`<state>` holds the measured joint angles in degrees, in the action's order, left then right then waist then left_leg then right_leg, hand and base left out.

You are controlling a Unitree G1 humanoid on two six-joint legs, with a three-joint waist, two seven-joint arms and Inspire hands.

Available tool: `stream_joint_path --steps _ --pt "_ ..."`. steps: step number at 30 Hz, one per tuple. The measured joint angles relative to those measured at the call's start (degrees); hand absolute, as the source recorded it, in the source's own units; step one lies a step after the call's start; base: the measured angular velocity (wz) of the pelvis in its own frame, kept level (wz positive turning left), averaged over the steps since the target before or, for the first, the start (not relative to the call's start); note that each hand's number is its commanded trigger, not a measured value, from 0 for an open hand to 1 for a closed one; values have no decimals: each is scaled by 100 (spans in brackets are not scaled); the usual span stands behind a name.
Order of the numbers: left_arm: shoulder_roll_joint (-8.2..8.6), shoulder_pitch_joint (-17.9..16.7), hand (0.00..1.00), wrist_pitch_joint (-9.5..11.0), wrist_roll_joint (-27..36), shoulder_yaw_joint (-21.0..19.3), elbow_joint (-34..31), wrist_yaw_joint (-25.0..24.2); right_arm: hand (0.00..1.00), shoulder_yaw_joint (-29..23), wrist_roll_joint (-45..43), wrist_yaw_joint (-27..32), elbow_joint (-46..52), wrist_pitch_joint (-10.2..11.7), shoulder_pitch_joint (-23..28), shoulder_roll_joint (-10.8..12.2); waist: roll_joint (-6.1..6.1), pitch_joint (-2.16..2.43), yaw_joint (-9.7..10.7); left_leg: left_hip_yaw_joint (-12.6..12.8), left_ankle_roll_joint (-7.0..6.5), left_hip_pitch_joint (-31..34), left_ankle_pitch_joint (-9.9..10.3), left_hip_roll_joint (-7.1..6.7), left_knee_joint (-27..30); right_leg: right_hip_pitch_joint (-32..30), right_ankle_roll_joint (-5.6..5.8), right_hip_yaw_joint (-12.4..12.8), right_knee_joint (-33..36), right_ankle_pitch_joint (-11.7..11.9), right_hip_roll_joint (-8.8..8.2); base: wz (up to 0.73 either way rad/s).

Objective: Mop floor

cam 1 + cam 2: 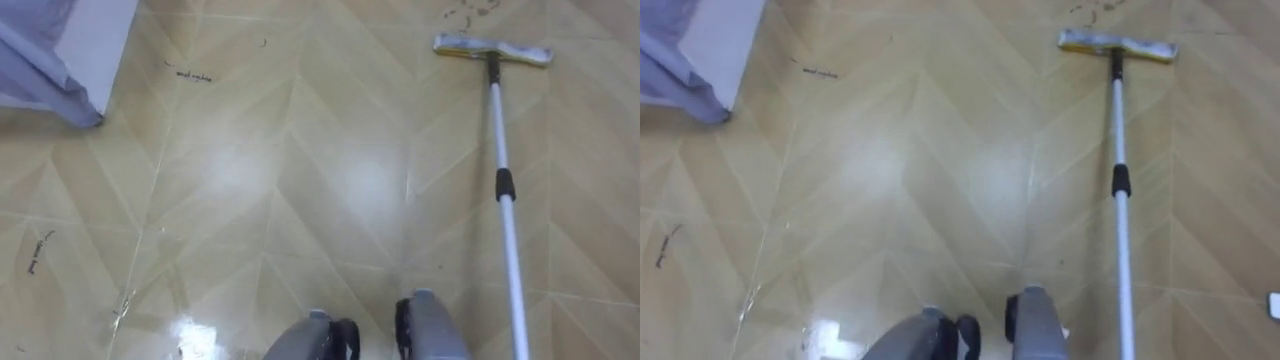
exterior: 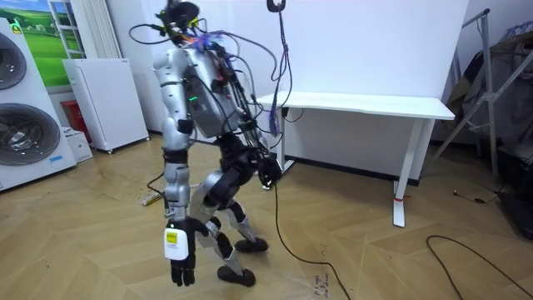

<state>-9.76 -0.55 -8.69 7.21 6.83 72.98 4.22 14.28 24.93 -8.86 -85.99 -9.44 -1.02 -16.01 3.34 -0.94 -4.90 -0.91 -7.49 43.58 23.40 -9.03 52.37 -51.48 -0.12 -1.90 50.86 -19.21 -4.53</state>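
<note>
I stand on the pale herringbone floor, bent a little at the knees and looking down past my own feet. The mop lies flat on the boards to my right. Its flat mop head is out at about 1 o'clock, set crosswise, and the pale pole runs straight back past a black collar toward 5 o'clock, just beside my right foot. My left hand hangs at my side in the room view, fingers straight and loose, pointing at the floor and holding nothing. My right hand seems to be the dark shape low behind my hip there. Whether it grips anything I cannot tell. At 10 o'clock a grey cloth drapes over a white panel. Dark scribble marks sit on the boards at 11 o'clock, and more lie just beyond the mop head. A white desk stands behind me at about 4 o'clock, and a white fridge stands ahead of me.
</note>
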Motion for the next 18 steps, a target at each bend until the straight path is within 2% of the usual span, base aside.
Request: stream_joint_path --steps 1,2,3,4,5,6,7,8,9,10,11,12,13,14,15,16,17,18 --pt "-9 -42 0 -20 8 -7 24 22 100 -10 -79 20 -8 -57 -97 -10 -31 -13 -7 -43 70 -39 39 -2 97 72 -53 -23 -17 49 6 -56" --pt "-32 -97 0 -76 9 -40 23 62 100 -47 -254 57 -27 -181 -335 -61 -73 -26 -11 -59 163 -26 86 28 427 166 -103 -90 57 68 -32 -29" --pt "-73 -120 0 -59 138 -25 17 104 100 -41 -318 81 -96 -315 -665 -142 -144 -61 -47 -5 254 26 78 93 809 223 -169 -166 246 -101 -39 -21" --pt "-105 -121 0 -47 243 17 10 140 100 -35 -321 81 -129 -356 -845 -190 -181 -61 -68 46 367 89 14 135 1039 227 -192 -162 352 -191 -29 -9" --pt "-142 -125 0 -48 338 98 -80 184 100 -1 -324 79 -146 -389 -1184 -326 -230 -54 -135 109 715 287 -211 228 1582 259 -223 -198 519 -355 -1 -4" --pt "-162 -129 0 -43 351 151 -134 188 100 24 -320 81 -128 -391 -1318 -391 -269 -54 -196 139 839 386 -337 298 1817 275 -243 -206 571 -412 31 -12" --pt "-246 -153 0 -4 412 259 -248 184 100 32 -287 76 -55 -385 -1636 -511 -367 -67 -343 249 925 632 -749 452 2328 302 -283 -175 693 -555 122 -20" --pt "-312 -158 0 5 445 260 -295 182 100 44 -271 47 50 -372 -1929 -598 -533 -136 -471 275 920 903 -1239 491 2714 353 -293 -60 774 -665 199 -16" --pt "-366 -167 0 6 444 254 -321 158 100 56 -237 -25 131 -380 -2138 -735 -623 -124 -542 258 794 1119 -1081 578 2558 400 -301 -37 788 -735 230 -4" --pt "-395 -167 0 8 431 243 -320 135 100 71 -210 -61 142 -374 -2226 -786 -649 -137 -590 248 724 1181 -919 645 2294 440 -296 -29 770 -766 238 0" --pt "-450 -196 0 -2 428 231 -312 105 100 78 -194 -61 158 -373 -2387 -859 -701 -156 -683 209 707 1229 -775 774 1522 584 -263 -30 677 -813 255 0" --pt "-486 -301 0 -4 436 225 -324 46 100 82 -198 -62 161 -396 -2470 -871 -719 -146 -711 163 738 1176 -794 863 532 788 -178 -37 519 -842 250 0" --pt "-493 -323 0 -8 430 228 -336 3 100 81 -191 -64 170 -407 -2466 -871 -694 -133 -709 135 760 1132 -852 884 68 910 -144 -63 428 -868 242 11" --pt "-500 -446 0 -18 428 236 -329 -88 100 69 -172 -79 189 -426 -2386 -861 -644 -120 -663 98 643 1110 -1186 916 -428 1128 -87 -137 316 -968 161 44" --pt "-492 -440 0 -46 382 237 -322 -157 100 64 -74 -131 217 -418 -2141 -871 -626 -58 -571 188 467 1073 -1140 798 -421 1254 71 -99 277 -1121 48 63" --pt "-480 -388 0 -60 372 236 -320 -194 100 60 2 -143 216 -406 -2001 -887 -597 -60 -530 253 366 1062 -1075 757 -394 1292 128 -42 298 -1156 21 84" --pt "-429 -293 0 -71 299 226 -328 -266 100 23 86 -179 118 -326 -1675 -884 -527 -51 -503 349 220 999 -921 668 -324 1306 176 89 466 -1148 -43 66" --pt "-333 -241 0 -76 142 165 -371 -270 100 24 90 -209 59 -299 -1310 -884 -452 -26 -500 403 82 881 -744 531 -239 1292 304 286 807 -1024 -65 49"
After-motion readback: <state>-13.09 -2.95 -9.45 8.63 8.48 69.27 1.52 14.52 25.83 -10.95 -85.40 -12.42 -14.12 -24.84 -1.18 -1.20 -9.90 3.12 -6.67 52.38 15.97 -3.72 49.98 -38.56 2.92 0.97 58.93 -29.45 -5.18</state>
